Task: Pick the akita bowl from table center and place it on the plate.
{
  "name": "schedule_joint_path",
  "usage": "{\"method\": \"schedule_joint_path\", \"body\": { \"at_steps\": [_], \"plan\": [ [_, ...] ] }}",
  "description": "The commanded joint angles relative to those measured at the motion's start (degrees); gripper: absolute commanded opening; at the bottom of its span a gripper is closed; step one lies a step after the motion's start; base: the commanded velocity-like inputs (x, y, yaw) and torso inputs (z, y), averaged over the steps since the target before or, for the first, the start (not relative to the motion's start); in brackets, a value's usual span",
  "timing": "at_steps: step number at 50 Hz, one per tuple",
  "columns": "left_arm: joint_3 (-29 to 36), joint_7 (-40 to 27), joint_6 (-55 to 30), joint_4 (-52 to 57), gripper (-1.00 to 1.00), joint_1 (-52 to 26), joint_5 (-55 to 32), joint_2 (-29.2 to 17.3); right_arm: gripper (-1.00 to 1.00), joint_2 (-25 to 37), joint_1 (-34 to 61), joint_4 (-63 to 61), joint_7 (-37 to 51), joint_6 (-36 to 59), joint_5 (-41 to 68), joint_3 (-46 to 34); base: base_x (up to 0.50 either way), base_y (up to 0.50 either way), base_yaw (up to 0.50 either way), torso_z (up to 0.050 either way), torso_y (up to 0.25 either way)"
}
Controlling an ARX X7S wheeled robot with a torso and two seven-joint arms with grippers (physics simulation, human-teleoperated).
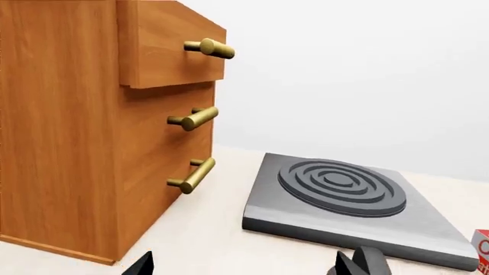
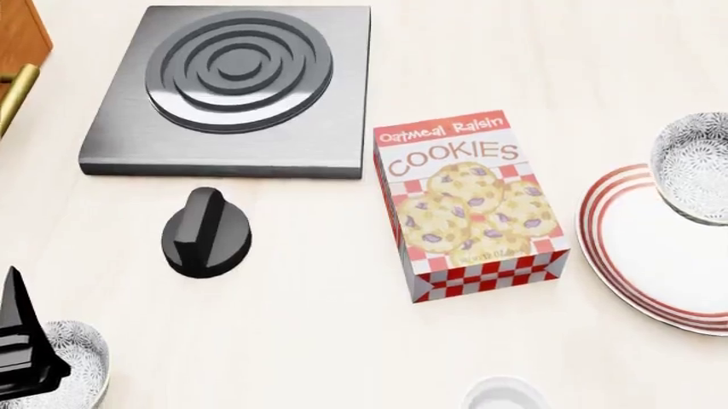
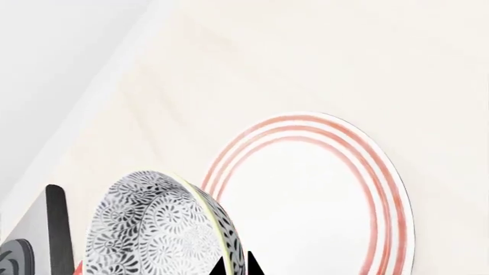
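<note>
The akita bowl (image 3: 164, 229), speckled grey-black on white, is tilted, and my right gripper (image 3: 237, 268) is shut on its rim, one fingertip on each side of the wall. It hangs by the edge of the plate (image 3: 306, 200), white with red rings. In the head view the akita bowl (image 2: 694, 166) overlaps the far rim of the plate (image 2: 637, 247) at the right edge, and the right gripper is out of frame. My left gripper (image 1: 248, 266) is open with nothing between its fingers, facing the drawers and hotplate.
A second speckled bowl (image 2: 74, 362) lies at the near left, under my left gripper (image 2: 23, 341). A cookie box (image 2: 472, 204) lies mid-table, with a black knob (image 2: 205, 234) and a grey hotplate (image 2: 228, 85) to its left. A wooden drawer unit (image 1: 84, 126) stands far left. A white cup (image 2: 506, 396) sits at the near edge.
</note>
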Motion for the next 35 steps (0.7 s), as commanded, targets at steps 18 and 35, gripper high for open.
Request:
{"method": "schedule_joint_path", "body": {
  "at_steps": [18, 35],
  "plan": [
    [0.2, -0.5, -0.4, 0.6, 1.00, 0.2, -0.8, -0.6, -1.00, -0.1, 2.7, 6.8, -5.6, -4.8, -1.8, -3.0, 0.00, 0.00, 0.00, 0.000, -0.082],
    [0.4, -0.8, -0.3, 1.6, 1.00, 0.9, -0.7, -1.2, -1.00, 0.6, 4.2, 18.2, -13.8, -12.4, -5.5, -5.6, 0.00, 0.00, 0.00, 0.000, 0.000]
  ]
}}
